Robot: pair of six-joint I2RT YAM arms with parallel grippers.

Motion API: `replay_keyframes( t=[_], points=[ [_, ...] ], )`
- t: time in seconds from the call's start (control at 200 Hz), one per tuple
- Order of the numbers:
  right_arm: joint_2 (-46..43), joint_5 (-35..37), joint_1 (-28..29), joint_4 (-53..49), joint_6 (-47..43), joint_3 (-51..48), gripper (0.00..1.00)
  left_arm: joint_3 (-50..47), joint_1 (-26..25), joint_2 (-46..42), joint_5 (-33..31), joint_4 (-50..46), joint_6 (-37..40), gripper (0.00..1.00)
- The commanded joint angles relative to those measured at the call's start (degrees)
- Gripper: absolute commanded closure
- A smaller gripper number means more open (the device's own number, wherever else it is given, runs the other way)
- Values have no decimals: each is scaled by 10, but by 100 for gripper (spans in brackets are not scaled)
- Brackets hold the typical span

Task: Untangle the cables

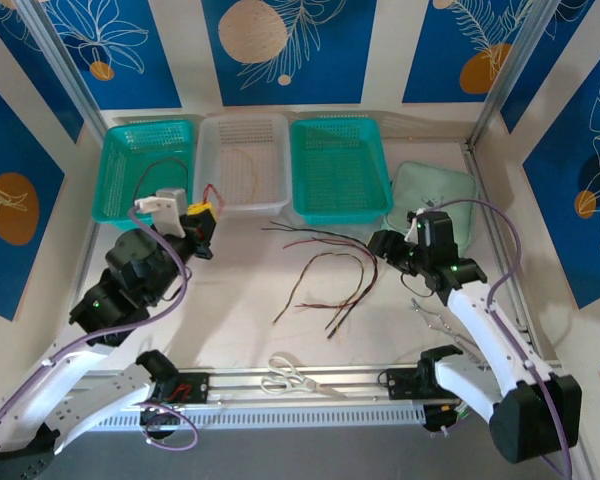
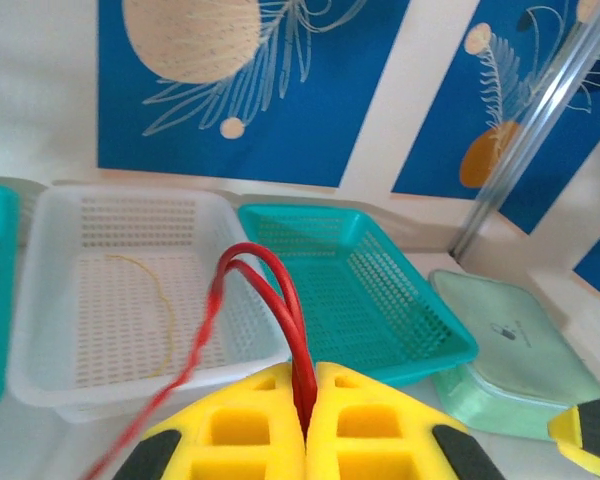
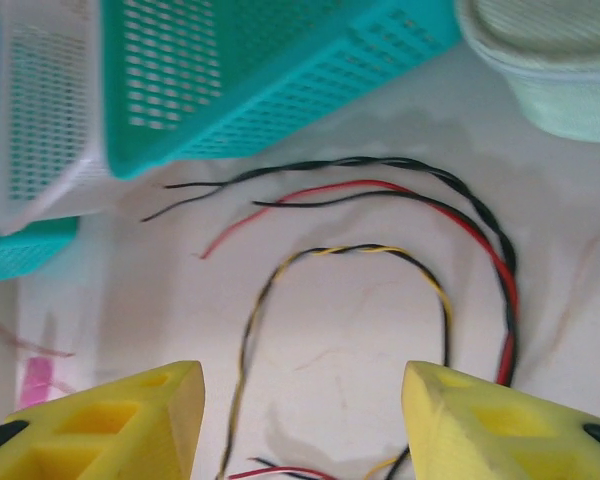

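Left gripper (image 2: 305, 405) clamped shut on a red cable (image 2: 292, 320), looped in front of the white basket (image 2: 40, 330); right gripper (image 3: 300, 400) jaws apart, empty, above the twisted cables (image 3: 365, 248) lying mid-frame on the worktop (image 3: 350, 320). Risk: the hanging red tail may snag the basket rim or slip free; a low grasp may pinch several strands together. Open worktop lies below the baskets; scissors (image 1: 298, 378) sit near the bottom edge

Red/blk/yel cables (image 3: 360, 249); teal baskets (image 1: 338, 165)
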Motion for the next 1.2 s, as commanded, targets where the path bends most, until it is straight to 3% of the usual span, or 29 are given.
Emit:
replay_keyframes(
  t=[0.0, 0.205, 0.335, 0.44, 0.58, 0.75, 0.94, 1.196],
  points=[
    [-9, -73, -7, -13, -13, 21, 45, -3, 4, 15, 58, 58, -41, 100],
    [-18, -158, 17, 88, -24, 29, 46, 18, 7, 89, 154, 65, -129, 100],
    [-20, -165, 61, 177, -41, 22, 48, -9, 10, 136, 233, 156, -211, 100],
    [-7, -161, 100, 236, -29, 29, 49, -1, 10, 168, 267, 167, -230, 100],
    [33, -146, 141, 287, 59, 52, 54, 4, 12, 192, 279, 179, -255, 100],
    [57, -127, 212, 402, 46, 33, 60, 27, 12, 211, 268, 164, -265, 100],
    [99, -174, 246, 556, 105, 8, 67, 30, 13, 223, 271, 182, -271, 100],
    [153, -206, 254, 594, 154, 20, 67, 22, 14, 223, 268, 214, -285, 100]
  ],
)
